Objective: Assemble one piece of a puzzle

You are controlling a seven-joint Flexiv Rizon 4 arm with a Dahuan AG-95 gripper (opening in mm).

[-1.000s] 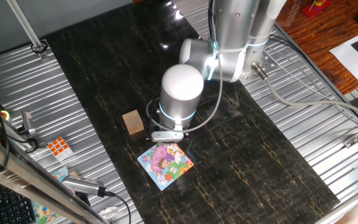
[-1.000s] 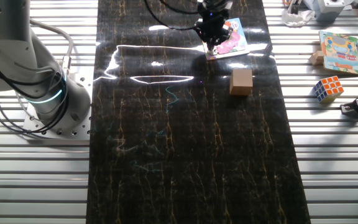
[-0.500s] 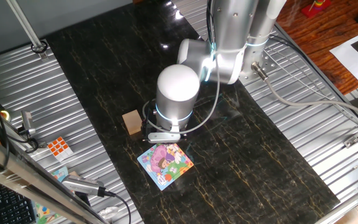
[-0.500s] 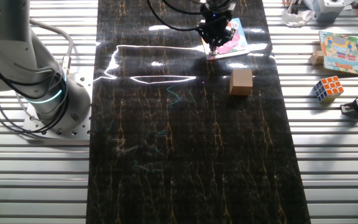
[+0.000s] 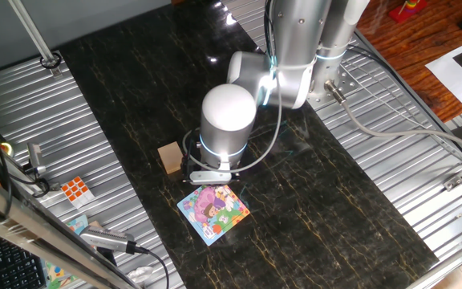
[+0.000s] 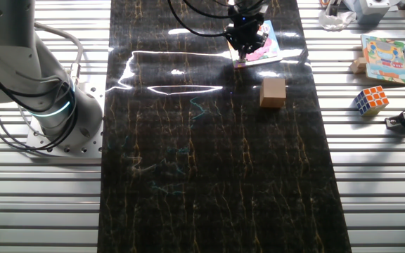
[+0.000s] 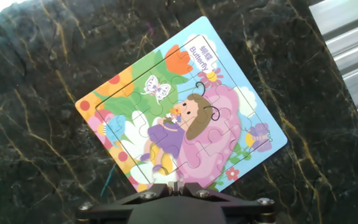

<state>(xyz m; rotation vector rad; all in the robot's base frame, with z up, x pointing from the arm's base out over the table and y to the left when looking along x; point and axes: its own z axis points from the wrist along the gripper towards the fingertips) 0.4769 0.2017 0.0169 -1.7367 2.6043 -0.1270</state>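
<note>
Dark marble counter (image 5: pixel 351 201) between ribbed metal panels. Arm (image 5: pixel 229 120) reaches down over puzzle. Puzzle (image 7: pixel 179 112) lies flat on counter, cartoon girl, butterfly, flowers, blue border; picture looks complete in hand view. Tan wooden cube (image 6: pixel 273 92) near puzzle, apart from it. Rubik's cube (image 6: pixel 370 100) off counter on metal panel. End effector (image 7: pixel 176 186) over puzzle's near edge, fingers pressed together, no gap visible. Piece not separately visible; cannot tell whether pinched or seated.

Claw (image 7: pixel 176 185) fingers together at puzzle (image 7: pixel 180 106) edge, dark marble beneath.
</note>
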